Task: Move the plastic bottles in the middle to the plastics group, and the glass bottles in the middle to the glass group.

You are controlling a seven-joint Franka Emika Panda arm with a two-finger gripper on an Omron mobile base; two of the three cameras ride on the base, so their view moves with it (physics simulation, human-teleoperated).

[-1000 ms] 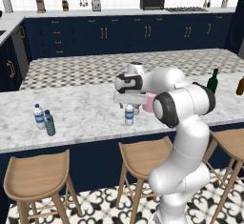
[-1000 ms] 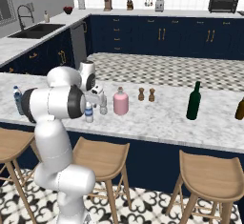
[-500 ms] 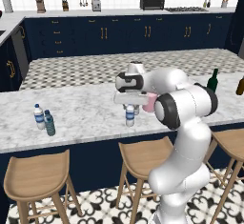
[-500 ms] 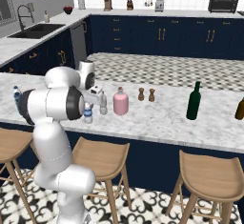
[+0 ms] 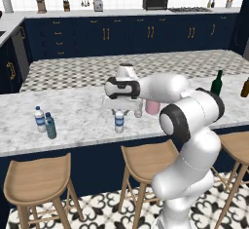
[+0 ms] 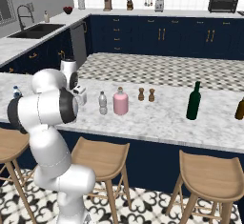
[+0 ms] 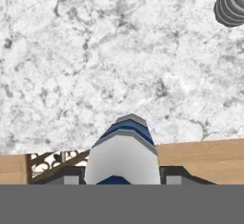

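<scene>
A small clear water bottle with a blue label (image 5: pixel 119 122) stands near the front edge of the marble island counter (image 5: pixel 78 111). My gripper (image 5: pixel 119 111) reaches down over it and is shut on it. In the hand view the bottle (image 7: pixel 123 147) sits tight between the two fingertips (image 7: pixel 71 176). Just behind it stand a plain greyish bottle (image 5: pixel 139 111) (image 6: pixel 102 103) and a squat pink bottle (image 5: pixel 152 107) (image 6: pixel 120 101). At the counter's left stand a clear blue-labelled bottle (image 5: pixel 40 119) and a teal-tinted one (image 5: pixel 50 126). Off to the right are a dark green wine bottle (image 5: pixel 217 83) (image 6: pixel 193 101) and an amber bottle (image 5: pixel 245 87).
Two small brown shakers (image 6: pixel 141 94) stand behind the pink bottle. Wooden stools (image 5: pixel 38 173) line the front of the island below the counter edge. A ribbed grey bottle body (image 7: pixel 231 4) lies at the hand view's top right corner.
The fingers have closed around the blue-labelled bottle. The arm has moved left with it, and the other bottles stand where they were.
</scene>
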